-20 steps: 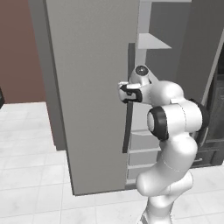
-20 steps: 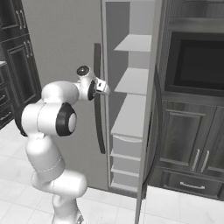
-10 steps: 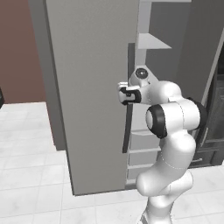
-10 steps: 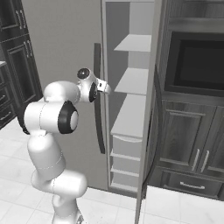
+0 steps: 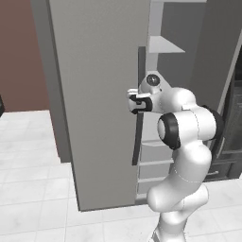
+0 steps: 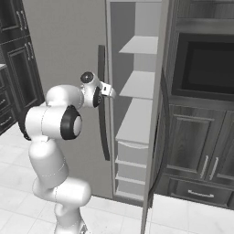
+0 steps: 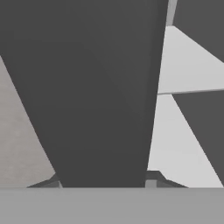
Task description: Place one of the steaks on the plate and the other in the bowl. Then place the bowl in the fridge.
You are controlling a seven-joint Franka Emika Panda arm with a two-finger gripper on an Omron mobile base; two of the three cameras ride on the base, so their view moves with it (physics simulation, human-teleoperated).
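Observation:
The fridge (image 5: 94, 94) is a tall grey cabinet, and its door (image 6: 64, 45) carries a long dark vertical handle (image 5: 138, 142). My gripper (image 5: 133, 101) is at the upper half of that handle (image 6: 104, 132), with one finger on each side. In the hand view the dark handle (image 7: 100, 87) spans the whole gap between the fingertips of my gripper (image 7: 105, 179), which is shut on it. To the right of the handle the fridge stands open on pale shelves (image 6: 137, 45) and drawers (image 6: 132, 155). The steaks, the plate and the bowl are out of view.
A dark built-in oven (image 6: 205, 64) and dark cabinets (image 6: 196, 146) stand right of the fridge, behind an open door edge (image 6: 155, 137). More dark cabinets (image 6: 13, 59) are on the left. A brown wall (image 5: 19, 56) and pale tiled floor (image 5: 38, 189) lie beside the fridge.
The jaws have closed in on the fridge handle. The arm and the views have barely shifted.

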